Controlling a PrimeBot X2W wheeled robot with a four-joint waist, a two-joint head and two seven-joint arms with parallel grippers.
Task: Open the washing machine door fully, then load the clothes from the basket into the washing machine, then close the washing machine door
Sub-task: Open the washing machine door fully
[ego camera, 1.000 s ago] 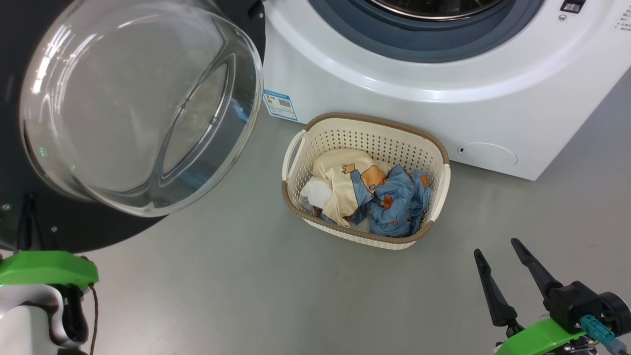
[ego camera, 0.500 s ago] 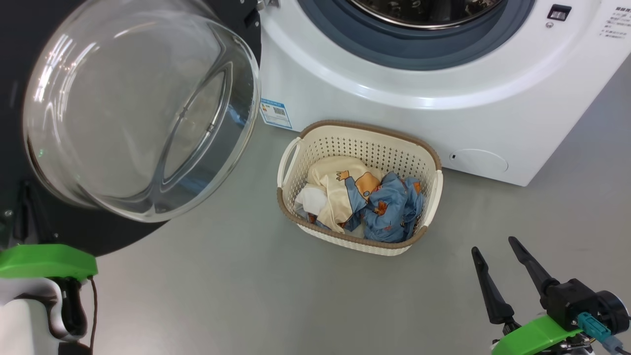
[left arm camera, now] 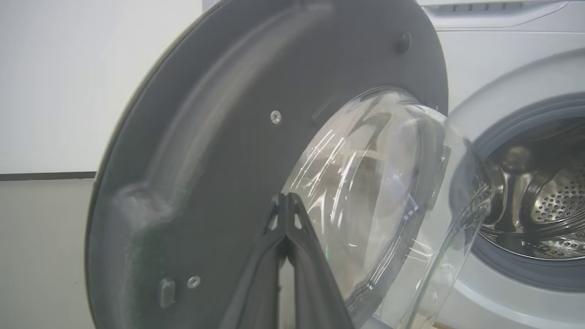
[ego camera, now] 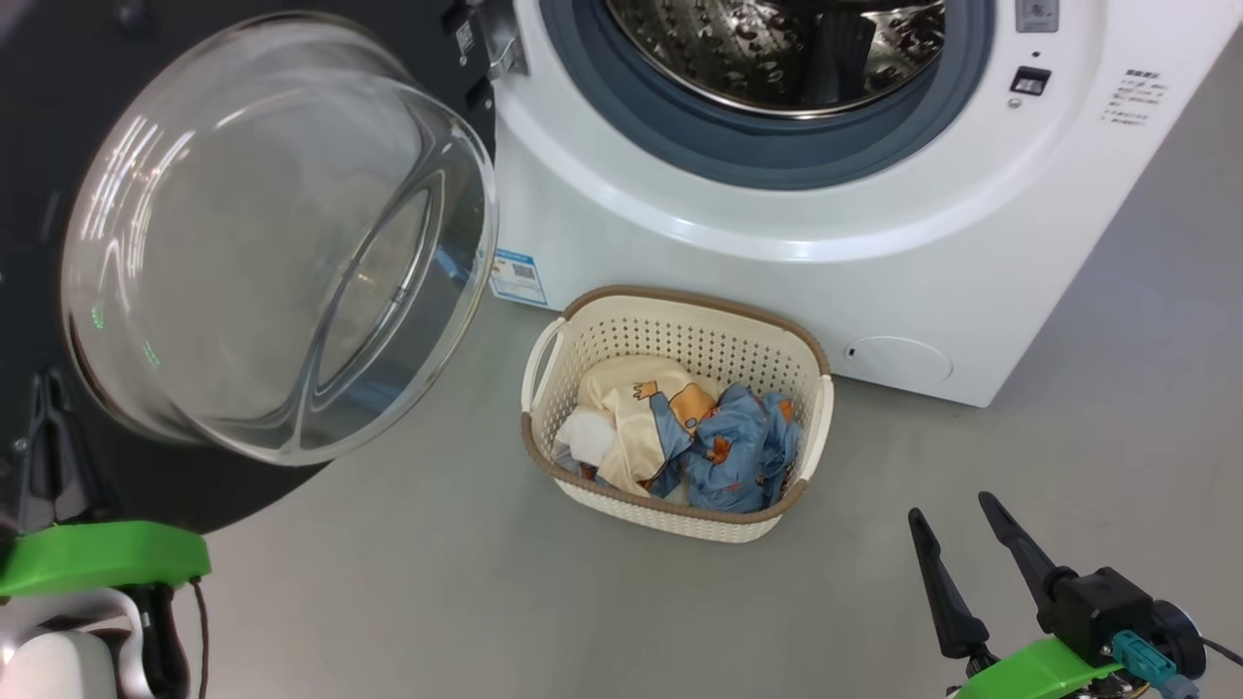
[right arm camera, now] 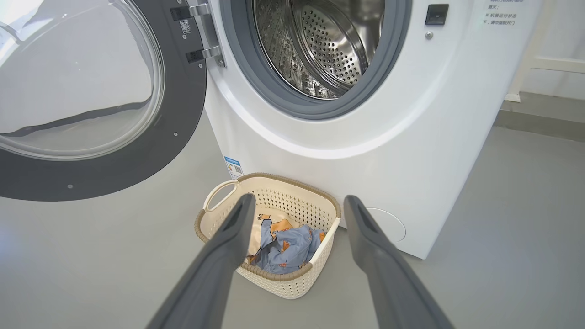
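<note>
My left gripper (left arm camera: 285,201) has its two fingers pressed together on nothing, the tips close to the dark inner face of the washing machine door (ego camera: 277,238), just beside its glass bowl. I cannot tell whether they touch it. My right gripper (ego camera: 950,508) is spread wide and empty, hovering over the floor (ego camera: 466,592) to the near right of the basket (ego camera: 694,299).

The door stands swung out to the left, well clear of the drum (ego camera: 777,49). I judge it nearly or fully open. If I push on with closed tips, they could skid off the smooth curve of the glass and knock the door, or it could drift back towards the opening while I load.

The basket sits on the floor just in front of the washing machine (ego camera: 777,282), below the opening, with the clothes (ego camera: 699,442) bunched in its near half. It looks light, so a grab that snags its perforated wall or rim could drag or tip it. The garments lie tangled. One pinch may lift several, and a trailing piece could drop on the floor or drape over the grey gasket (ego camera: 777,155). There it would get trapped when the door closes. Reaching in from the right, I also risk clipping the far rim.
</note>
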